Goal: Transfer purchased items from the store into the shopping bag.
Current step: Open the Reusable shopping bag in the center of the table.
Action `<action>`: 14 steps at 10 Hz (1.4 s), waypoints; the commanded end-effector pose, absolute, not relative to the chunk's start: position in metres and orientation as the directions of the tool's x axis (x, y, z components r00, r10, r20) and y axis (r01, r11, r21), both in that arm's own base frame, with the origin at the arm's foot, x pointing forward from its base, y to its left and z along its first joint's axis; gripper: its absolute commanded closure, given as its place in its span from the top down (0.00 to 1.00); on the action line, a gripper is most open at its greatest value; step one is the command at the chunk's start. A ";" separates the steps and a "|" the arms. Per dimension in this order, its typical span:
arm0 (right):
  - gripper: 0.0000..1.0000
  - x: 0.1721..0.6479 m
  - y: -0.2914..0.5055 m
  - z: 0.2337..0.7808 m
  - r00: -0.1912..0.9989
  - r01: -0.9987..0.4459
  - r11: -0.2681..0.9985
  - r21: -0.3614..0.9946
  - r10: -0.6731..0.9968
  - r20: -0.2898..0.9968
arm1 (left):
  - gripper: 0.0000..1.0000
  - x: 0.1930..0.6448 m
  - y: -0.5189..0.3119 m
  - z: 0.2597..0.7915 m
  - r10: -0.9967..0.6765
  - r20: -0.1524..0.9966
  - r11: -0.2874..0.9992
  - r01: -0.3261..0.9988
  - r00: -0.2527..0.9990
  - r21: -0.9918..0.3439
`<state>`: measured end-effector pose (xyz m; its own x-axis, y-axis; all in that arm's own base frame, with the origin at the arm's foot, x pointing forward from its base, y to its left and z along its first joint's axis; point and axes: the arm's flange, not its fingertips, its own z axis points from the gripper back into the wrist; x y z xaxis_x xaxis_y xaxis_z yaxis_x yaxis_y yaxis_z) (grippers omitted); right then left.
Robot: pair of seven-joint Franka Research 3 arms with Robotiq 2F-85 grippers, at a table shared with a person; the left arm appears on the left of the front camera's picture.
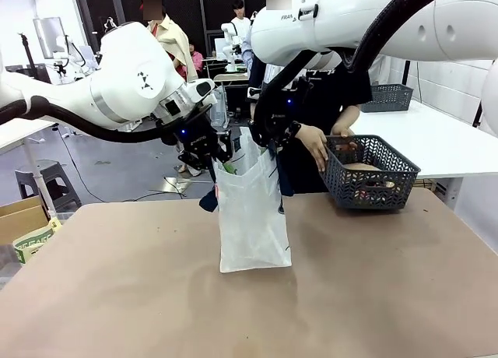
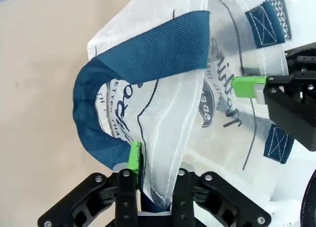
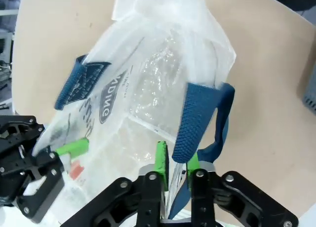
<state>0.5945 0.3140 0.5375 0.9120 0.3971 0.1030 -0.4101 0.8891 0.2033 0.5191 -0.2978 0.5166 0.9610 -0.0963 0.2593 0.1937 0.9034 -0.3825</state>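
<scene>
The shopping bag (image 1: 253, 218), translucent white with navy strap handles, stands upright in the middle of the brown table (image 1: 140, 296). My left gripper (image 1: 223, 160) is shut on the left side of its rim. In the left wrist view the plastic rim (image 2: 163, 138) runs down between that gripper's fingers (image 2: 157, 160), beside the looped navy handle (image 2: 143, 59). My right gripper (image 1: 268, 144) is shut on the opposite side of the rim. Seen from the right wrist, that gripper (image 3: 176, 160) pinches the plastic next to a navy handle (image 3: 195, 121). The bag mouth is held apart between the two.
Behind the table a person holds a dark lattice basket (image 1: 369, 175) with items inside, one hand (image 1: 315, 148) on its near rim. A second basket (image 1: 387, 97) sits on the white table behind. A cardboard box (image 1: 19, 218) stands off the left edge.
</scene>
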 end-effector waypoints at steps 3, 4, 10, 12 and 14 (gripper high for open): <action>0.00 0.574 0.289 0.535 0.926 -0.376 0.897 0.232 0.364 0.096 | 0.00 0.515 -0.259 0.512 -0.064 0.263 0.901 0.169 0.963 -0.400; 0.00 0.572 0.284 0.539 0.925 -0.379 0.899 0.220 0.367 0.094 | 0.00 0.516 -0.253 0.513 -0.063 0.267 0.906 0.168 0.962 -0.390; 0.00 0.556 0.268 0.545 0.818 -0.575 0.816 0.062 0.572 0.056 | 0.00 0.501 -0.258 0.525 -0.172 0.264 0.972 0.206 0.949 -0.110; 0.00 0.551 0.261 0.541 0.792 -0.607 0.795 0.013 0.603 0.100 | 0.00 0.498 -0.260 0.523 -0.205 0.253 0.968 0.234 0.945 -0.088; 0.00 0.543 0.253 0.539 0.758 -0.642 0.767 -0.004 0.635 0.151 | 0.00 0.497 -0.256 0.523 -0.203 0.263 0.968 0.234 0.943 -0.094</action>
